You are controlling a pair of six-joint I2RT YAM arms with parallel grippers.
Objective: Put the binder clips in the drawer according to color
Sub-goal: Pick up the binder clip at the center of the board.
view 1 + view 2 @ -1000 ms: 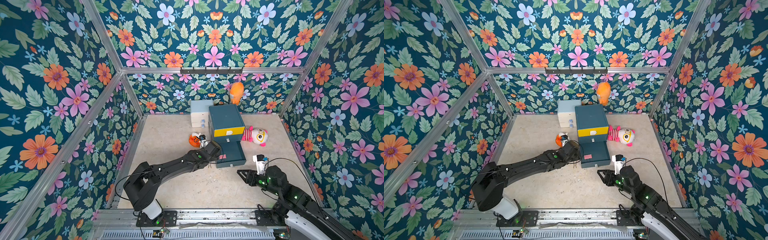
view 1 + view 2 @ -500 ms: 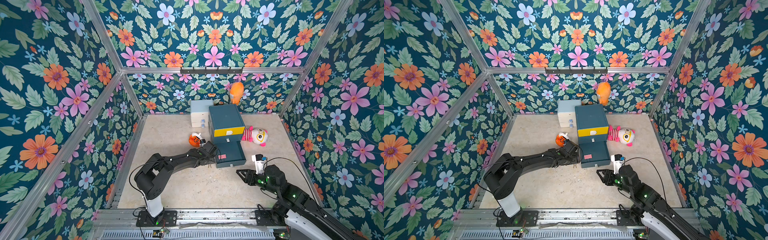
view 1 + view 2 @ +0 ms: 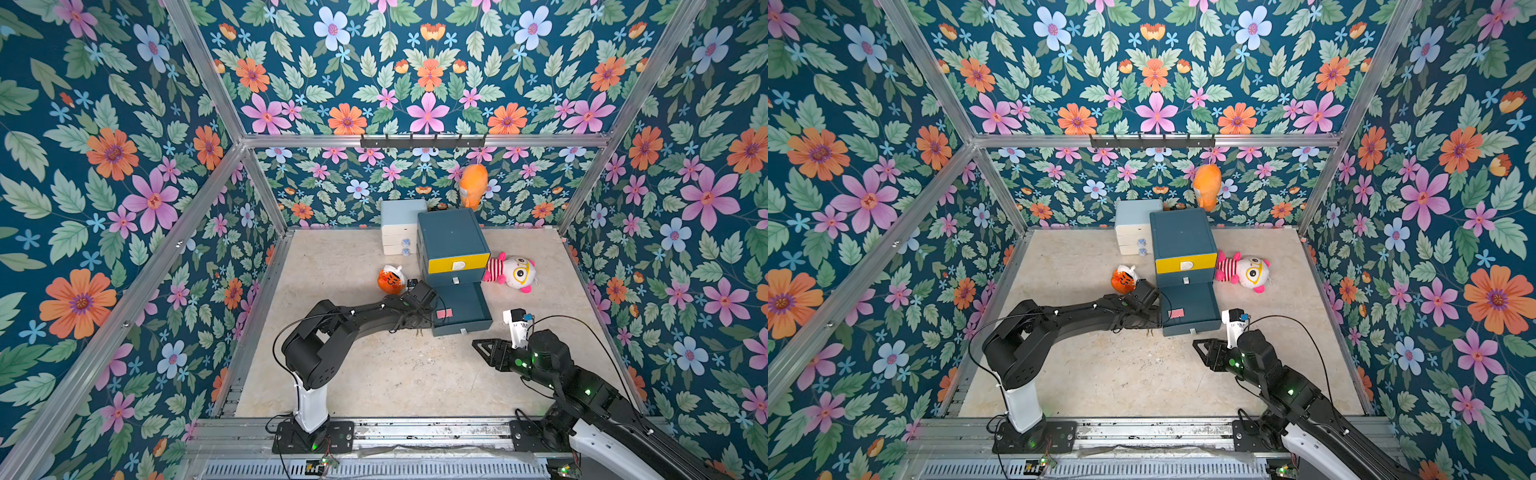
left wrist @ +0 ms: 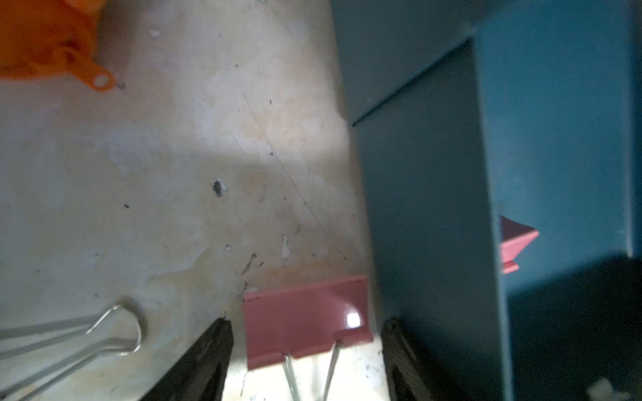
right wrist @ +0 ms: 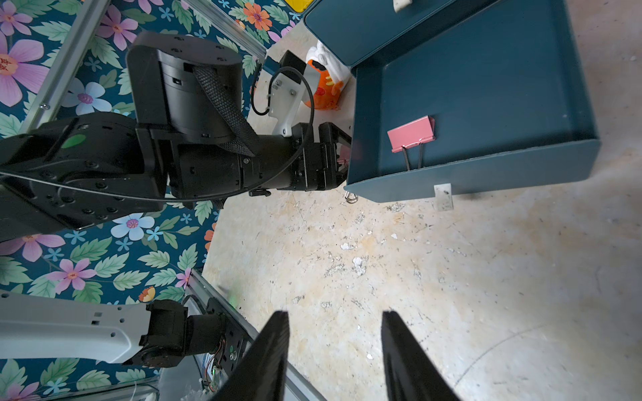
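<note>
One pink binder clip (image 5: 411,133) was stowed in the open bottom drawer (image 5: 503,163) | second pink clip (image 4: 305,317) was flanked beside the drawer by the parted left pincer (image 4: 307,326) | right pincer (image 5: 335,317) was parted, empty | step: grasp | next, as judged: closure, lift over drawer wall

A pink binder clip (image 4: 305,323) lies just outside the teal drawer (image 4: 427,208), between the left gripper's (image 4: 307,323) parted fingers; another pink clip (image 4: 514,246) sits inside

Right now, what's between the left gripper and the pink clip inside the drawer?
The drawer's side wall, in the left wrist view. The left gripper straddles a second pink clip on the floor outside it.
</note>
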